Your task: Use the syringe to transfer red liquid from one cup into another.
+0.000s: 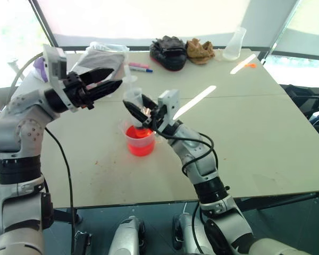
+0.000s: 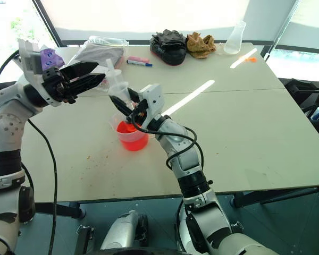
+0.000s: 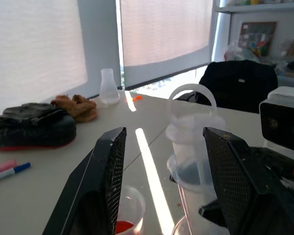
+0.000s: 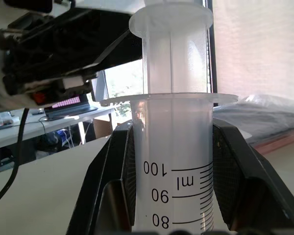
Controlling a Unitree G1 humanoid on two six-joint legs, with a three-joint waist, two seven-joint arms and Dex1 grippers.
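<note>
Pale beige laminate covers the table (image 1: pixel 255 138), which stands before a run of bright, blind-covered windows, streaks of sunlight lying across its top. Along the far edge, from left to right, lie a clear plastic bag (image 1: pixel 103 58), a pink and a blue marker (image 1: pixel 140 67), a dark bundle (image 1: pixel 168 52), a brown cloth (image 1: pixel 200 50) and a conical flask (image 1: pixel 234 44) (empty, as far as can be seen).

The left gripper (image 1: pixel 112 83) hangs raised above the table on the left, pointing toward the middle, its two black fingers spread apart with nothing between them; the left wrist view looks past them at the syringe's plunger ring.

Just to its right, the right gripper (image 1: pixel 139 113) reaches up and in from below, its fingers pressed onto the barrel of the syringe (image 1: pixel 134 101). The syringe stands nearly upright, tilted a little, its lower end down inside the large cup (image 1: pixel 140 139) and its white plunger drawn partly out at the top.

The large cup sits near the table's middle, holding red liquid (image 1: pixel 141 146) in its lower part. In the left wrist view a smaller clear cup (image 3: pixel 130 213) with a little red at its bottom stands near the syringe.
</note>
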